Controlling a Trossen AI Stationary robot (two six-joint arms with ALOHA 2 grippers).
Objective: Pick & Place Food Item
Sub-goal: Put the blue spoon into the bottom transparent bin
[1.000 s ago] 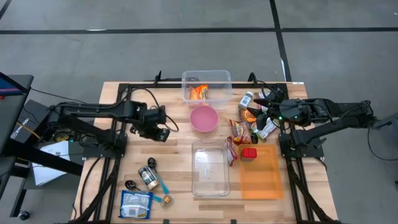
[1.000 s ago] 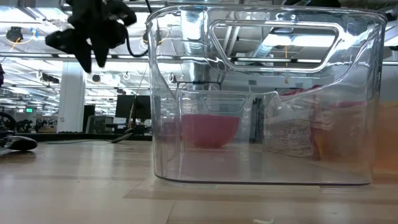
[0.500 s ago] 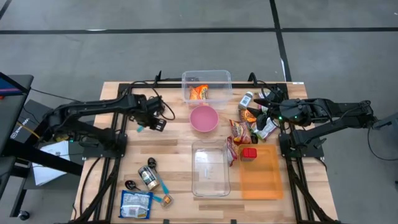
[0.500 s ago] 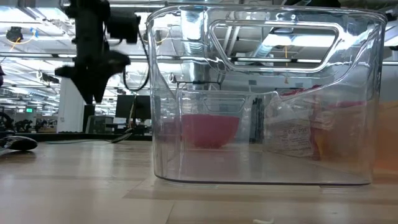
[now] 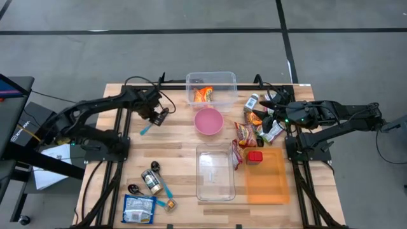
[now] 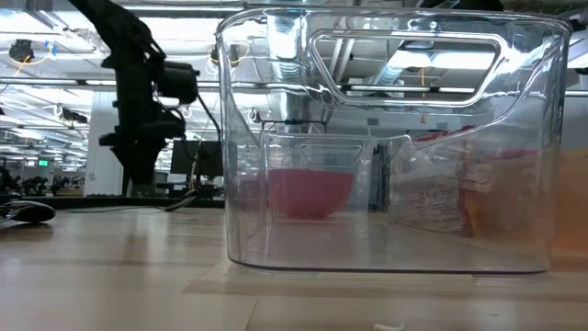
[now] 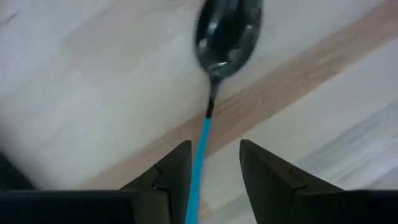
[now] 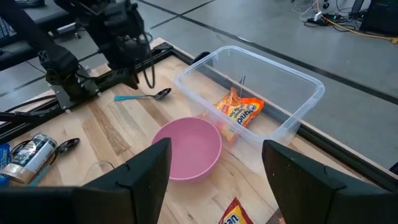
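Plastic is most of what you have on the wooden table (image 5: 178, 149). There are two clear, round-cornered tubs, one far (image 5: 211, 77) and one near (image 5: 215, 191). There is also one smooth pink bowl (image 5: 208, 121) and one flat orange tray (image 5: 267, 181). A crinkled orange snack packet (image 5: 203, 95) lies in the far tub, and more packets (image 5: 245, 133) are bunched just behind the tray. Your left gripper (image 5: 159, 116) hovers far left over a spoon (image 5: 145, 130) with a glossy dark bowl and a thin blue handle. Its fingers are parted on either side of the handle, not clamped. Your right gripper (image 5: 267, 108) waits far right, fingers spread wide and empty.
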